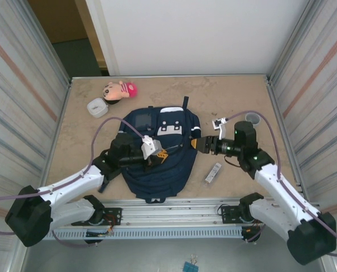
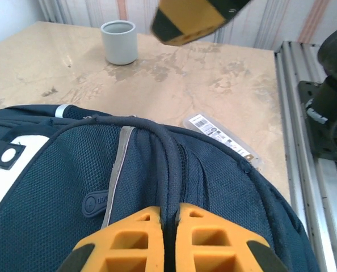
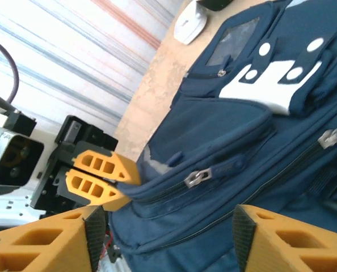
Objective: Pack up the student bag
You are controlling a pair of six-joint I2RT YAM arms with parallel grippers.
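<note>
Lying mid-frame on the beige worktop [image 1: 225, 96], the large navy-blue fabric backpack [image 1: 157, 181] looked zipped, nothing packed. The left gripper [image 2: 168, 221] pinched its piping; the right gripper [image 3: 168, 238] stood wide beside it. A pink-capped plush doll [image 1: 119, 90] and flat clear case [image 1: 213, 172] waited outside.

Two white-and-black arms [image 1: 72, 184] with orange fingers [image 3: 287, 232]
Each arm has white shells, black joints and a black base, and a thin grey-purple cable [image 1: 103, 127] runs along it; left gripper [image 1: 160, 154] and right gripper [image 1: 196, 144] fingers show open cells and black pads [image 3: 245, 238].
</note>
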